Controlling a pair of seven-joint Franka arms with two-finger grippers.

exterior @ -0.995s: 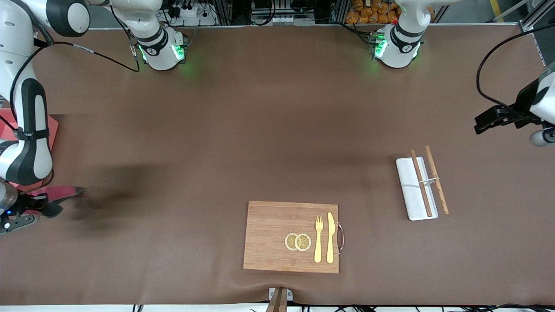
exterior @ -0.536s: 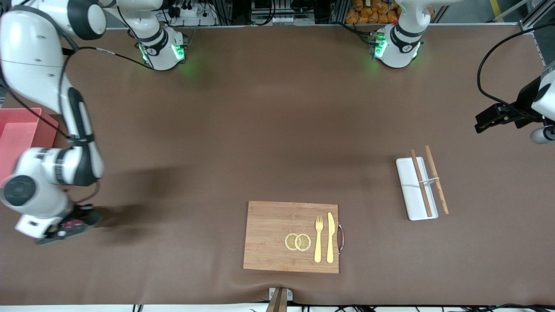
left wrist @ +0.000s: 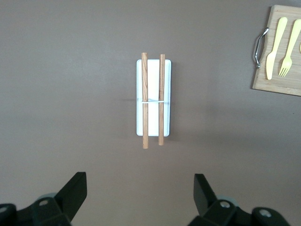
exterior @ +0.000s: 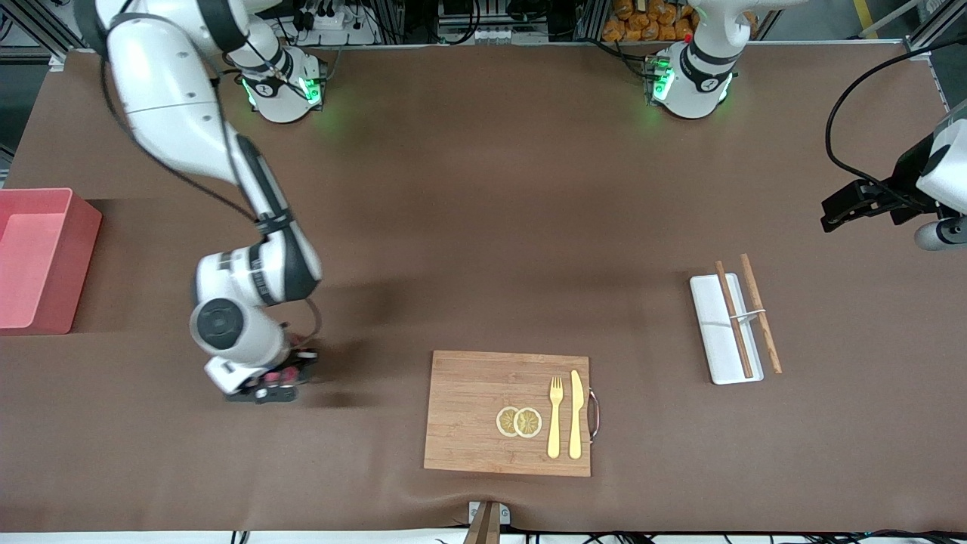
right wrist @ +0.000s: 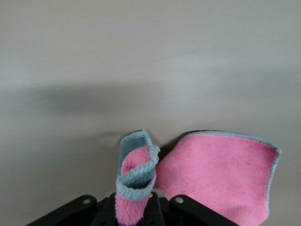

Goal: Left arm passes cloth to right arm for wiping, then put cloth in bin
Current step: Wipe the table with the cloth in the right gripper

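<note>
My right gripper is shut on the crimson-pink cloth and sits low over the table between the bin and the wooden cutting board. In the right wrist view the cloth is pinched in the right gripper. One fold stands up and a flap spreads beside it. The salmon-pink bin stands at the right arm's end of the table with nothing seen in it. My left gripper waits open and empty at the left arm's end. Its wrist view shows the gripper with nothing between the jaws.
The cutting board carries two lemon slices, a yellow fork and a knife. A white tray with two wooden chopsticks lies toward the left arm's end, and also shows in the left wrist view.
My right arm has swept with the cloth from beside the bin across the table toward the cutting board. The bin is now uncovered. The left arm has barely moved.
</note>
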